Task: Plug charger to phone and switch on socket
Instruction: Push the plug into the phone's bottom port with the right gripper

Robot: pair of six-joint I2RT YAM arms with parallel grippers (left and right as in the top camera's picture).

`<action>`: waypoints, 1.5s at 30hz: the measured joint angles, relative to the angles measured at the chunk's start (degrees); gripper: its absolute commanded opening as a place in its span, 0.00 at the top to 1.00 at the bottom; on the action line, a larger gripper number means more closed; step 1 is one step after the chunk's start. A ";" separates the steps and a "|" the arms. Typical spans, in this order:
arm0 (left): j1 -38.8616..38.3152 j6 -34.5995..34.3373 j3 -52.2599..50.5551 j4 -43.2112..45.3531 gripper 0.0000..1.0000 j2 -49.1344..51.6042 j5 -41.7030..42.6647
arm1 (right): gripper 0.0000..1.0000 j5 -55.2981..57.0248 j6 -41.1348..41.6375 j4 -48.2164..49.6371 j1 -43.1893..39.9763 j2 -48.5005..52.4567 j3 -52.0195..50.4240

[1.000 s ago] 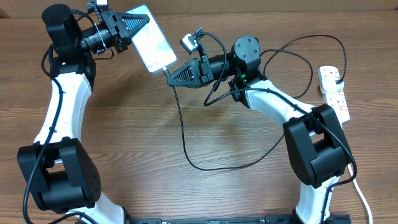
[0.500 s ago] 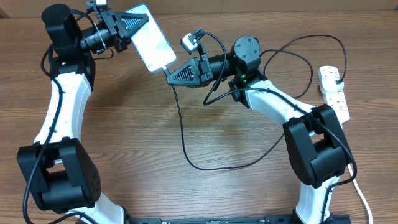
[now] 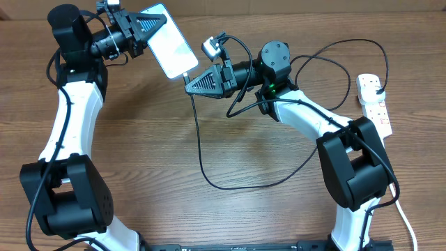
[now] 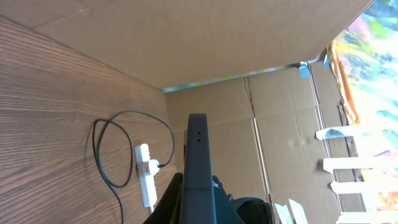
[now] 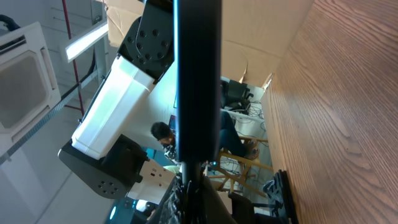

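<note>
My left gripper (image 3: pixel 148 31) is shut on the phone (image 3: pixel 169 49) and holds it up above the table at the back left, its pale lit screen facing up. In the left wrist view the phone (image 4: pixel 198 168) shows edge-on between the fingers. My right gripper (image 3: pixel 189 82) is shut on the connector tip of the black charger cable (image 3: pixel 202 150), right at the phone's lower end. In the right wrist view the phone's dark edge (image 5: pixel 198 81) stands directly above the jaws. The cable loops over the table to the white socket strip (image 3: pixel 373 103) at the far right.
The socket strip with its white cord also shows in the left wrist view (image 4: pixel 145 180), with cable loops beside it. Cardboard walls (image 4: pixel 261 118) stand behind the table. Both arm bases stand at the table's front edge.
My right gripper has barely moved, the connector tip still at the phone's lower end. The cable loop has shifted a little. The left arm has not moved.
</note>
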 measured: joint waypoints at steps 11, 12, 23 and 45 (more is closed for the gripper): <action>-0.74 1.07 0.00 0.31 0.96 0.00 1.77 | 0.96 -0.76 0.00 0.09 0.52 0.00 -0.02; -0.74 1.09 0.00 0.31 0.96 0.00 2.05 | 0.96 -0.94 -0.04 0.11 0.55 0.00 0.00; 0.28 1.46 0.00 2.21 0.96 0.00 8.63 | 0.96 -3.65 -1.55 0.17 0.85 0.00 0.00; 0.13 1.92 0.00 2.80 0.96 0.00 10.71 | 0.96 -3.74 -1.97 0.26 1.51 0.00 0.00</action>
